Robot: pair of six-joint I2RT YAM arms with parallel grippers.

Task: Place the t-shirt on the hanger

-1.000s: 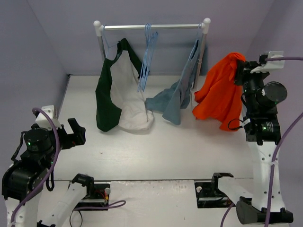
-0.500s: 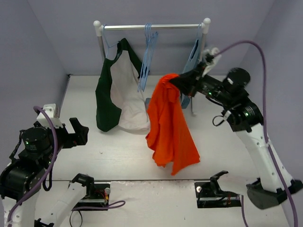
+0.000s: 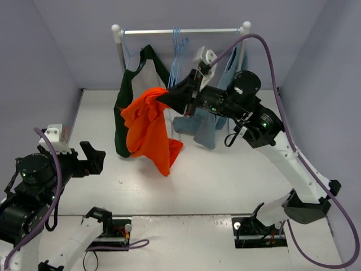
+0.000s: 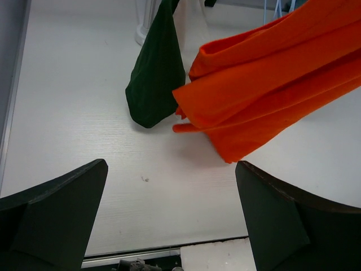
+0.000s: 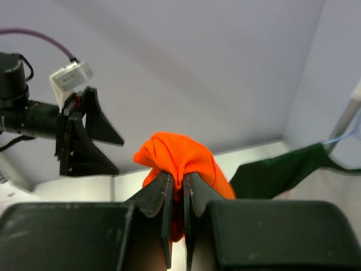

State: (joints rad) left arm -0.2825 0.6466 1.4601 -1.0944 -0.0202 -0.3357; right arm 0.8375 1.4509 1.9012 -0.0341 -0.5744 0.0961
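Observation:
The orange-red t-shirt (image 3: 148, 129) hangs bunched from my right gripper (image 3: 164, 99), which is shut on its top fold in front of the dark green-and-white garment (image 3: 125, 96). In the right wrist view the fingers pinch the t-shirt (image 5: 179, 153) at the right gripper (image 5: 177, 179). Bare pale-blue hangers (image 3: 177, 59) hang on the rail behind the right arm. My left gripper (image 3: 92, 158) is open and empty, low at the left. In the left wrist view the t-shirt (image 4: 271, 90) hangs ahead of the left gripper (image 4: 171, 169), its hem above the table.
A clothes rack with a metal rail (image 3: 152, 32) stands at the back on white posts (image 3: 117, 34). A grey-blue garment (image 3: 204, 129) hangs from its right side down to the table. The green garment's tip (image 4: 153, 90) rests on the table.
My right arm has swung the t-shirt from the far right across to the left, to in front of the green-and-white garment. The left gripper has barely moved.

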